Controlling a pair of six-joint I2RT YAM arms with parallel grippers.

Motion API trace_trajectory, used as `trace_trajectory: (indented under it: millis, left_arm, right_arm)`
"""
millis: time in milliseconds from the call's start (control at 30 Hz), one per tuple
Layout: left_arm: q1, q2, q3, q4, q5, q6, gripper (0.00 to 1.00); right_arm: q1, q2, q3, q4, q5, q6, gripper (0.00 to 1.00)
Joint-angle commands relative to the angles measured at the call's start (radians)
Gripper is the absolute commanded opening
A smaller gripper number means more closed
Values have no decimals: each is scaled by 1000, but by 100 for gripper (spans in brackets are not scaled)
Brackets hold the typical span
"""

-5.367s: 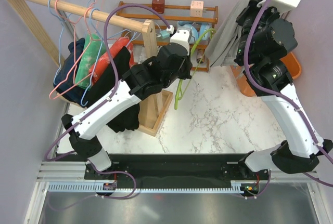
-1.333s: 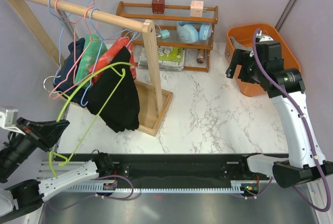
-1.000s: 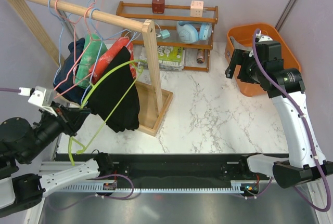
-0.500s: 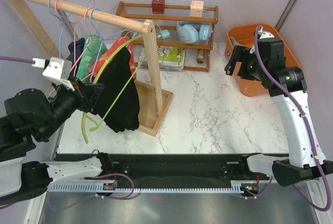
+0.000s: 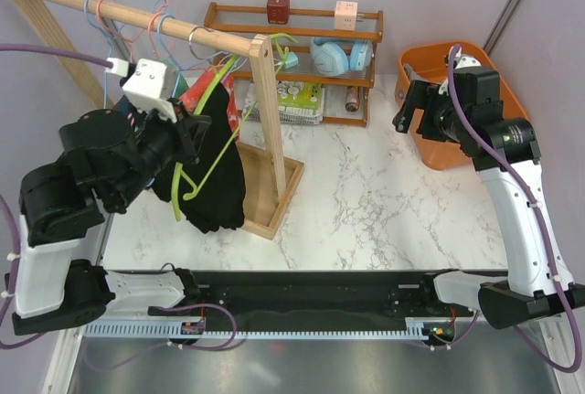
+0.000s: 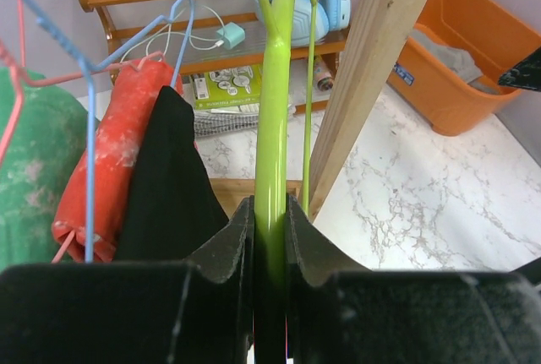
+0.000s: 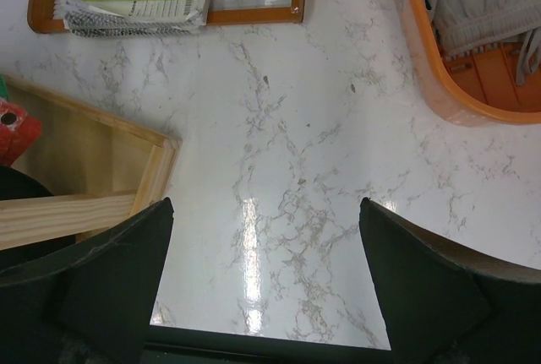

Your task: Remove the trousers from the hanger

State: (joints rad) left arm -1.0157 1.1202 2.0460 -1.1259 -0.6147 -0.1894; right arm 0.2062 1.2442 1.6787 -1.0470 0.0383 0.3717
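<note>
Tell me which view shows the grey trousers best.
The right wrist view: the trousers lie bunched in the orange bin, folds clear. The left wrist view shows only a small grey patch; in the top view the right arm mostly hides them.

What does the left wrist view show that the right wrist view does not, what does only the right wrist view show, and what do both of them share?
Only the left wrist view: the left fingers shut on the lime-green hanger, with the blue headphones behind.
Only the right wrist view: the right fingers, open and holding nothing, above the table.
Both: the orange bin with the grey trousers inside, the marble table and part of the wooden rack.
</note>
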Motion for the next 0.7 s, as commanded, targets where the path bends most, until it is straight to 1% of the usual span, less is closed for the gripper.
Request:
trace_trajectory:
  millis: [0, 167, 267, 333, 367, 467, 533, 567, 633, 667]
  left_arm:
    - [2, 56, 66, 66, -30, 65, 2]
    - [2, 121, 77, 98, -31, 99, 2]
    - [2, 145, 60, 84, -27, 84, 2]
    - [3, 130, 36, 80, -23, 47, 2]
    - [3, 121, 1, 77, -28, 33, 2]
    - [2, 81, -53, 72, -20, -4, 2]
    - [2, 66, -70, 66, -5, -28, 2]
    - [2, 55, -78, 52, 1, -36, 9]
    - [3, 46, -89, 35, 23, -67, 18]
    - [3, 38, -99, 28, 32, -74, 25]
  right_arm:
    - [4, -34, 41, 25, -20, 13, 98]
    - [2, -45, 30, 24, -37, 16, 98]
    - [5, -60, 15, 25, -107, 27, 98]
    - [4, -74, 3, 28, -153, 38, 98]
    - [5, -78, -16, 33, -207, 50, 98]
    - [5, -103, -62, 54, -297, 84, 98]
    - [6, -130, -91, 68, -330, 102, 98]
    - [6, -141, -117, 82, -357, 110, 98]
    - [7, -163, -142, 90, -393, 134, 98]
    - [7, -170, -166, 96, -408, 144, 98]
